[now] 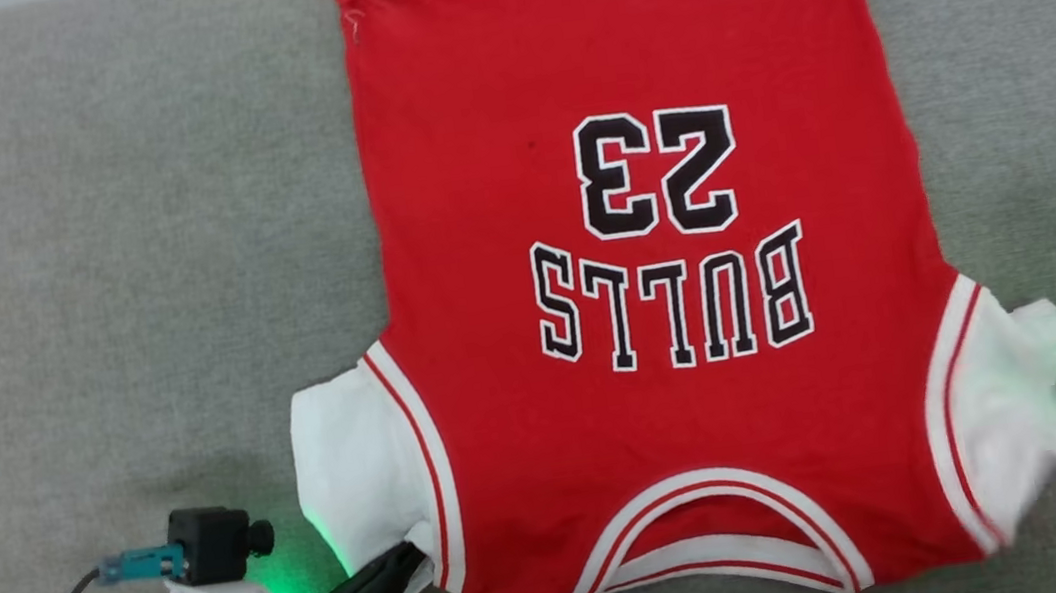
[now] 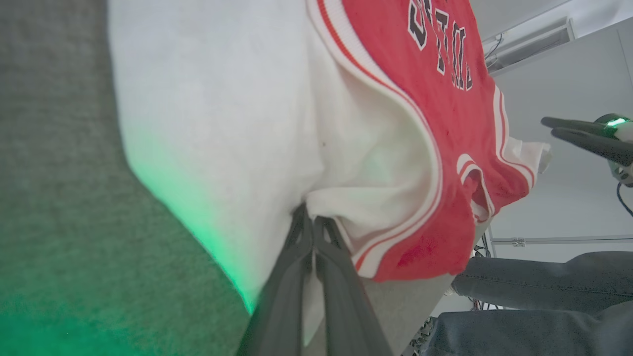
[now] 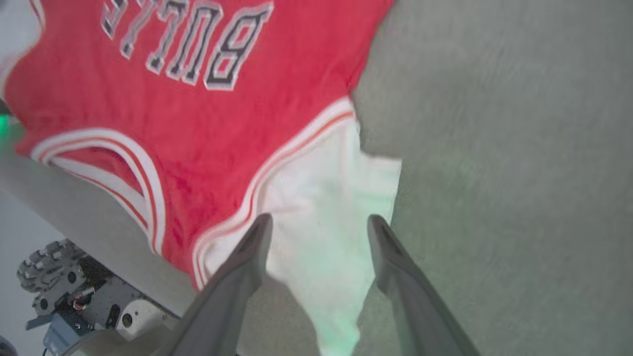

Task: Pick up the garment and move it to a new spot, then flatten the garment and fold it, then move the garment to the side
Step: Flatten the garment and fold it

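Observation:
The garment (image 1: 469, 143), a red jersey with "BULLS" and 23 on it, lies spread flat on the grey surface, collar nearest me. My left gripper (image 1: 411, 556) is shut on the lower edge of the white sleeve (image 1: 358, 468). In the left wrist view the left gripper (image 2: 310, 221) pinches a fold of that white sleeve (image 2: 222, 123). In the right wrist view my right gripper (image 3: 319, 225) stands open just above the other white sleeve (image 3: 321, 198), with nothing pinched between its fingers. The right gripper (image 2: 550, 126) also shows at the far sleeve in the left wrist view.
Grey felt-like cloth (image 1: 78, 241) covers the table on both sides of the garment. The table's near edge (image 3: 74, 198) runs just below the collar, with my base (image 3: 74, 296) under it. A person's legs in jeans (image 2: 544, 282) are beside the table.

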